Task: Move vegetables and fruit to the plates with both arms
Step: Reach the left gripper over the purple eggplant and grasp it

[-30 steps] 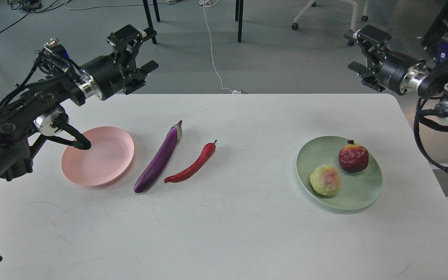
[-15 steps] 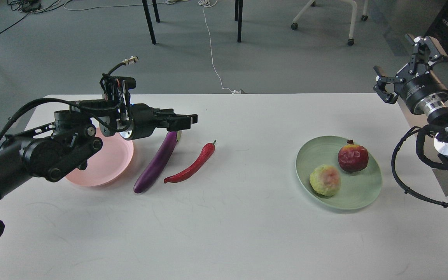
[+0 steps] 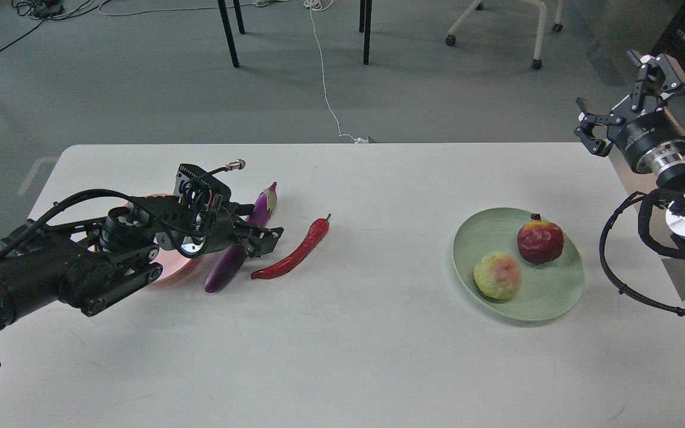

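Note:
The purple eggplant [image 3: 263, 203] lies on the white table [image 3: 342, 356], its middle hidden by my left gripper [image 3: 259, 233], which sits low over it with fingers open on either side. The red chili pepper [image 3: 295, 254] lies just right of the eggplant. The pink plate [image 3: 170, 272] is mostly hidden behind my left arm. The mint green plate [image 3: 547, 300] at the right holds the dark red pomegranate [image 3: 540, 239] and the yellow-green fruit [image 3: 497, 274]. My right gripper [image 3: 622, 83] is open and empty, raised beyond the table's far right corner.
Chair and table legs [image 3: 366, 30] and a white cable [image 3: 324, 77] are on the floor behind the table. Black cable loops hang from my right arm [image 3: 622, 285] beside the green plate.
My left gripper has dropped down and toward me, from above the eggplant's stem end to its middle. The right arm has shifted sideways.

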`<act>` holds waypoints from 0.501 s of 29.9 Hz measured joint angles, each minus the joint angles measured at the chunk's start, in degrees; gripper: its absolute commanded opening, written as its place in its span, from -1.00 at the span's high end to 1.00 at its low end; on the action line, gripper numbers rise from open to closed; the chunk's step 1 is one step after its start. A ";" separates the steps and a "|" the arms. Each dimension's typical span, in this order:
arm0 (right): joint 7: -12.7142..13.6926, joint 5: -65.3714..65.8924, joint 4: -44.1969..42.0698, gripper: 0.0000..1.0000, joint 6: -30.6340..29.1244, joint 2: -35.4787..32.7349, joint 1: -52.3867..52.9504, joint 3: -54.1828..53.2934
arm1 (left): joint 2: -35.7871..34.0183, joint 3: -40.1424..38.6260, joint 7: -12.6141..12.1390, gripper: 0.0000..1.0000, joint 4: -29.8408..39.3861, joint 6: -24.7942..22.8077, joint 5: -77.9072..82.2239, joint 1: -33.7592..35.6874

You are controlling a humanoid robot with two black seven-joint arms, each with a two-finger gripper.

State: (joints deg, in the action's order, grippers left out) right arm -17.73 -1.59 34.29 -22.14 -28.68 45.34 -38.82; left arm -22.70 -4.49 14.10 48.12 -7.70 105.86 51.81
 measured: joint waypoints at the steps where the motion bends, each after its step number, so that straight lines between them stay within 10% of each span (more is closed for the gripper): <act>1: -0.03 0.00 0.00 -0.99 0.00 0.01 0.01 -0.23 | 0.22 0.00 -0.07 -0.52 -0.15 0.00 -0.03 0.03; 15: -0.03 0.00 -0.17 -0.99 0.00 -0.04 -0.25 -0.56 | 3.30 0.07 -0.21 0.10 -6.65 0.05 -4.00 -0.29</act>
State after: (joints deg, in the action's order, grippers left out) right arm -17.76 -1.59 34.12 -22.14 -28.71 45.09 -39.38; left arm -19.40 -4.41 13.89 41.47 -7.65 101.86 51.51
